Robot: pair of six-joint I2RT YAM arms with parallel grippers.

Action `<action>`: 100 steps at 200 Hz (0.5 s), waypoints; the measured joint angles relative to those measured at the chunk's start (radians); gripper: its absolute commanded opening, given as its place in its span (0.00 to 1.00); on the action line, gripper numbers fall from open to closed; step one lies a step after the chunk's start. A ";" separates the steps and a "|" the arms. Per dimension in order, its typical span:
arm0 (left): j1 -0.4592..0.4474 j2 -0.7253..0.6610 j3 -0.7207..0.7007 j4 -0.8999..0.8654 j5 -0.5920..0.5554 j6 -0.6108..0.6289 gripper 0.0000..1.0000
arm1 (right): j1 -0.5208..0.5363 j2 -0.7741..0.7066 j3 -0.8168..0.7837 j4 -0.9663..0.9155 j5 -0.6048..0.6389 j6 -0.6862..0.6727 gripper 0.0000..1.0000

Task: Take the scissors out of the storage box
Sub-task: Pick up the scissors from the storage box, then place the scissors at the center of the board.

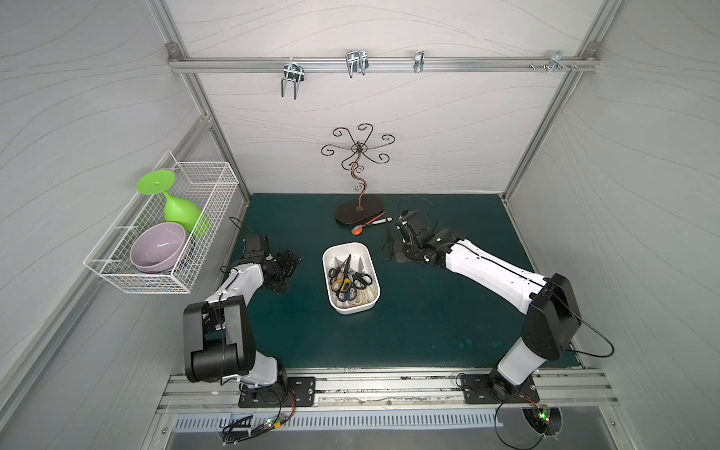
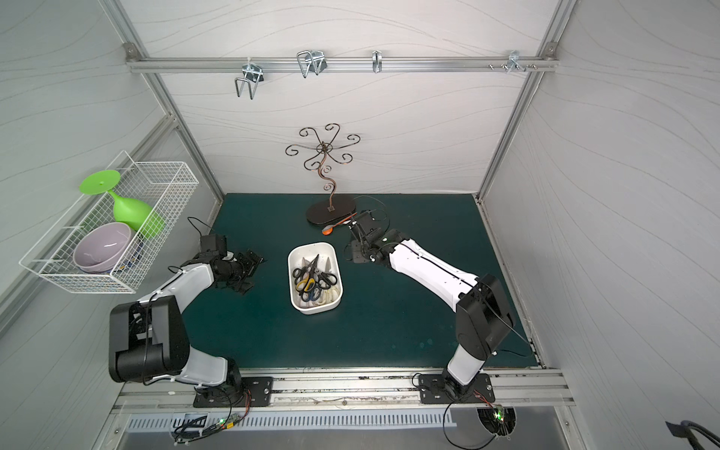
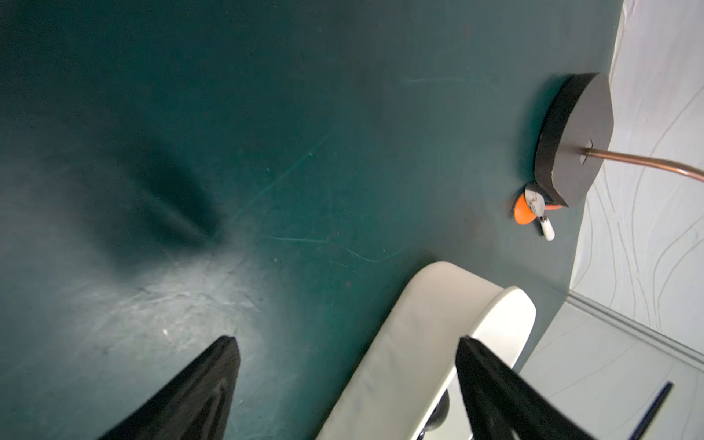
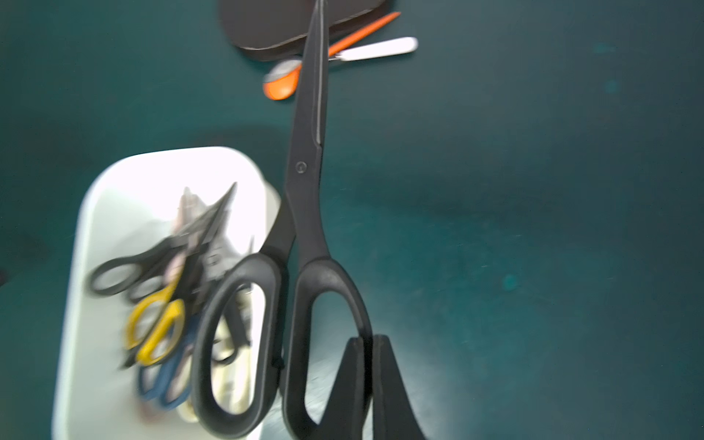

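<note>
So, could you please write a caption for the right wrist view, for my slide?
Right end effector shut on black scissors beside the box holding other scissors.

Closed black scissors [image 4: 306, 213] are outside the white storage box [image 1: 350, 309] holding other pairs [image 1: 345, 278].

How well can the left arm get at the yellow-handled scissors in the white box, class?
Probably yes. The left gripper is open just beside the storage box, with bare mat between. The yellow-handled scissors show in the pile, handles exposed. The right gripper, shut on black scissors, is clear of the box.
</note>
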 measured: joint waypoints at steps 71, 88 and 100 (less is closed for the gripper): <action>-0.101 0.011 0.071 0.026 0.140 0.067 0.92 | -0.271 0.133 -0.010 0.086 -0.092 -0.208 0.00; -0.103 0.013 0.061 0.056 0.158 0.071 0.92 | -0.313 0.183 -0.005 0.098 -0.126 -0.220 0.00; -0.103 0.013 0.051 0.075 0.163 0.071 0.92 | -0.330 0.218 0.002 0.109 -0.144 -0.220 0.00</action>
